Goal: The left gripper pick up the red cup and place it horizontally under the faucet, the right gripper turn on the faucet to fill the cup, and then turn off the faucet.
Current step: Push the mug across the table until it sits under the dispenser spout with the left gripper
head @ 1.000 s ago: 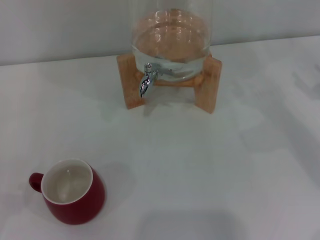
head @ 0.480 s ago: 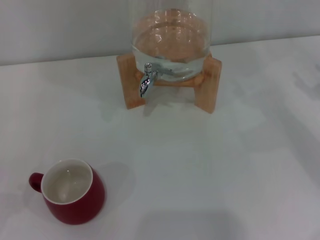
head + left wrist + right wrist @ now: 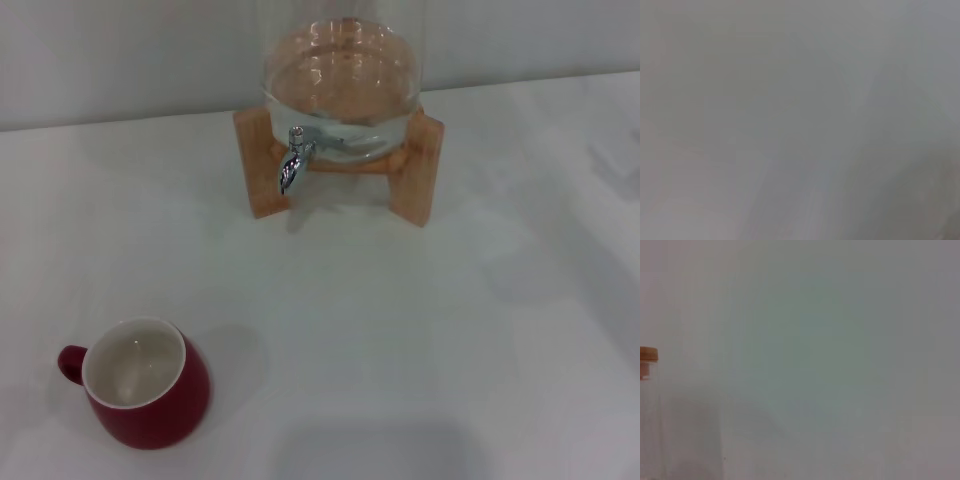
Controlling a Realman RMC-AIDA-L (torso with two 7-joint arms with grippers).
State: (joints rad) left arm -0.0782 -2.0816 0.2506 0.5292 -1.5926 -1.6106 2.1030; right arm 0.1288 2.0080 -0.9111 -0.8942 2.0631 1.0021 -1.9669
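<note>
Nothing is being carried out yet: the red cup (image 3: 140,381) is sitting upright, untouched, near the tabletop's (image 3: 400,320) front left corner, well apart from the faucet (image 3: 292,166) by the back edge. Neither gripper is being shown, so finger state cannot be told.

A white table (image 3: 420,330) is seen from above, spread across nearly the whole head view. Behind its far edge a plain pale grey wall (image 3: 120,50) is shown. Soft, diffuse shadows are cast on the tabletop. Only blank grey surface is presented in the left wrist view.
</note>
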